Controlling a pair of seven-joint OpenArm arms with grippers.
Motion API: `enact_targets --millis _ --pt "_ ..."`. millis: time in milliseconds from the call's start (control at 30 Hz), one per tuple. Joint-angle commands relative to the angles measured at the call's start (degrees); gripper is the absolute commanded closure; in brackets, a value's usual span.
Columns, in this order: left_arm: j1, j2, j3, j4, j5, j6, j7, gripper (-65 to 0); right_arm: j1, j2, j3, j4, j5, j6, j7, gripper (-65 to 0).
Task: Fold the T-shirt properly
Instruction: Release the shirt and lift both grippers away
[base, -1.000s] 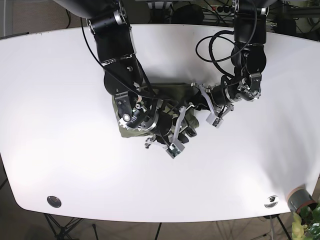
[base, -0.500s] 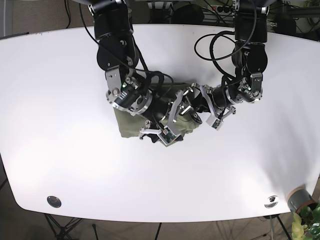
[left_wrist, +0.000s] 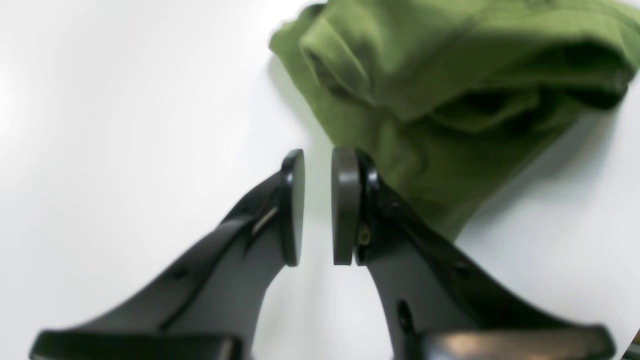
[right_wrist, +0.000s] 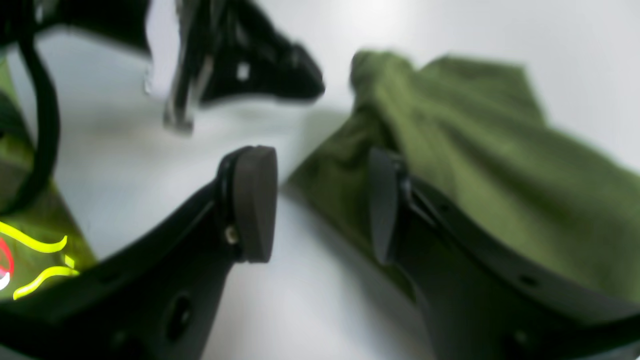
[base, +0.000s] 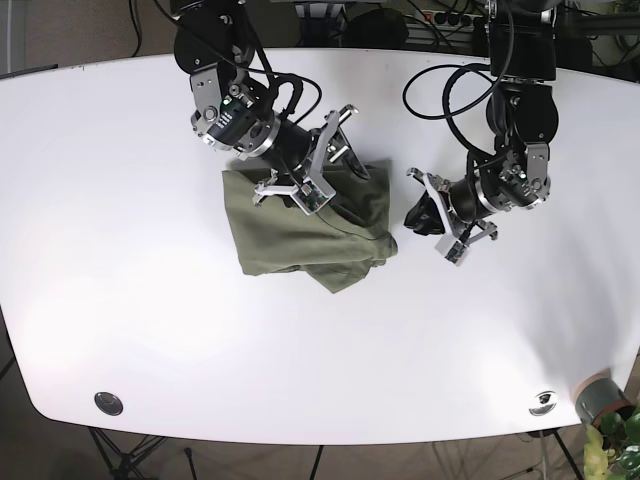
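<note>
The crumpled olive-green cotton T-shirt (base: 300, 228) lay bunched near the middle of the white table (base: 120, 250). Soft and limp, it probably wanted pinching at an edge. The left gripper (left_wrist: 318, 205), at its three o'clock, stood slightly parted and empty; the right gripper (right_wrist: 320, 210), at twelve o'clock, gaped wider and held nothing.

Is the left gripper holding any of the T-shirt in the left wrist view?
No. The left gripper has only bare white table showing in its narrow gap, and the green T-shirt lies beyond it, ungrasped.
</note>
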Motion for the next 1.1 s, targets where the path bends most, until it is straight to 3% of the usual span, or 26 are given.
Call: enact_targets --millis 0,300,533,800,967,1067 --pt "-0.45 -0.99 -2.48 0.68 -0.55 -0.1 -1.13 -7.9 0.66 0.81 0.03 -1.37 0.79 0.18 1.56 -27.0" --pt "1.13 -2.23 -5.47 0.68 -0.63 -0.1 -1.13 -7.9 3.3 0.9 0.03 -11.4 0.18 -0.26 2.27 -27.0" --pt "2.36 -2.31 -5.47 0.77 -0.63 -0.19 -1.13 -7.6 5.32 0.9 2.75 -11.48 0.09 -0.35 2.27 -27.3" --pt "3.6 -2.31 -5.47 0.86 -0.81 -0.19 -1.13 -7.5 7.34 3.19 4.86 -14.21 0.0 -0.44 2.18 -41.2" --pt "3.68 -2.23 -5.47 0.77 -0.72 -0.19 -1.13 -7.5 7.52 4.24 4.77 -17.55 0.09 -0.44 2.53 -41.1" --pt "3.68 -2.14 -5.47 0.77 -0.72 -0.19 -1.13 -7.5 7.69 4.24 4.68 -18.78 0.09 -0.44 5.17 -36.3"
